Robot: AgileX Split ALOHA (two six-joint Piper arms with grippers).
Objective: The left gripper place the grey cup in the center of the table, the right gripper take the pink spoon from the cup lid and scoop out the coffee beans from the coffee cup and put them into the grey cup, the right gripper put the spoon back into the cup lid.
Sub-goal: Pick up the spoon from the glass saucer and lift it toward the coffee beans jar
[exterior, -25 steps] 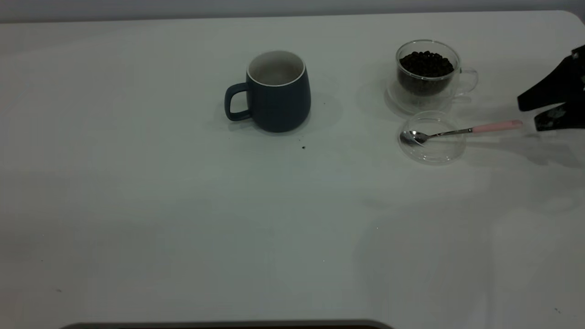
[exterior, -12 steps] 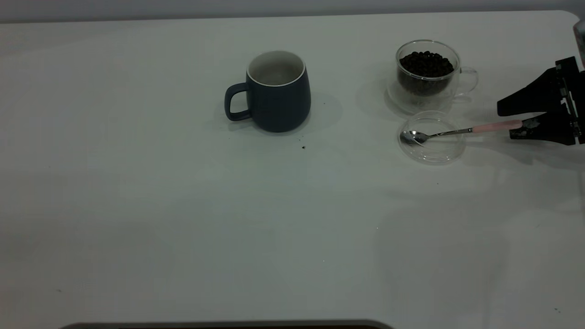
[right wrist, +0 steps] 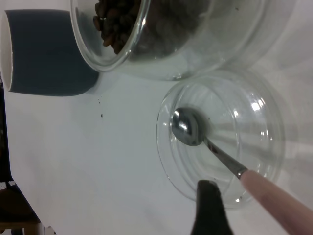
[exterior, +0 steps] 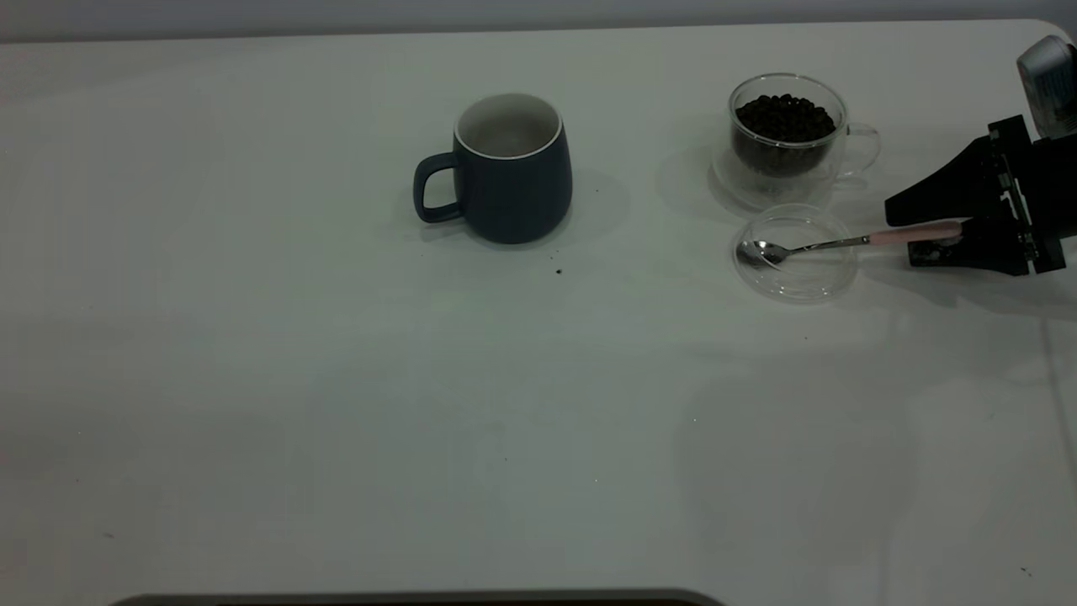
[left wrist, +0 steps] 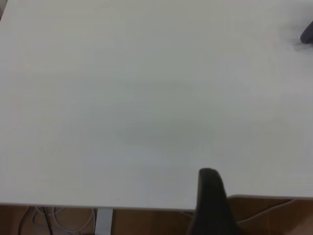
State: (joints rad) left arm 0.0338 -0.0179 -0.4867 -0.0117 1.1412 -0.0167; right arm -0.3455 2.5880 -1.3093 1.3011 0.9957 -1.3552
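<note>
The grey cup (exterior: pixel 513 181) stands upright at the middle back of the table, handle to the left; it also shows in the right wrist view (right wrist: pixel 46 54). The glass coffee cup (exterior: pixel 785 135) full of beans stands at the right. In front of it lies the clear cup lid (exterior: pixel 799 282) with the pink spoon (exterior: pixel 841 243) across it, bowl in the lid and pink handle pointing right. My right gripper (exterior: pixel 900 233) is open with one finger on each side of the handle's end. One right finger (right wrist: pixel 208 210) shows beside the handle (right wrist: pixel 279 203). One left finger (left wrist: pixel 210 205) hangs over the table's edge.
A stray coffee bean (exterior: pixel 559 271) lies in front of the grey cup. The white table (exterior: pixel 336 404) stretches wide at the left and front. The table's edge and the floor beyond it show in the left wrist view (left wrist: pixel 146 208).
My right gripper has moved left from the table's right edge, so its open fingers now straddle the end of the spoon's pink handle. Cup, lid and spoon have not moved.
</note>
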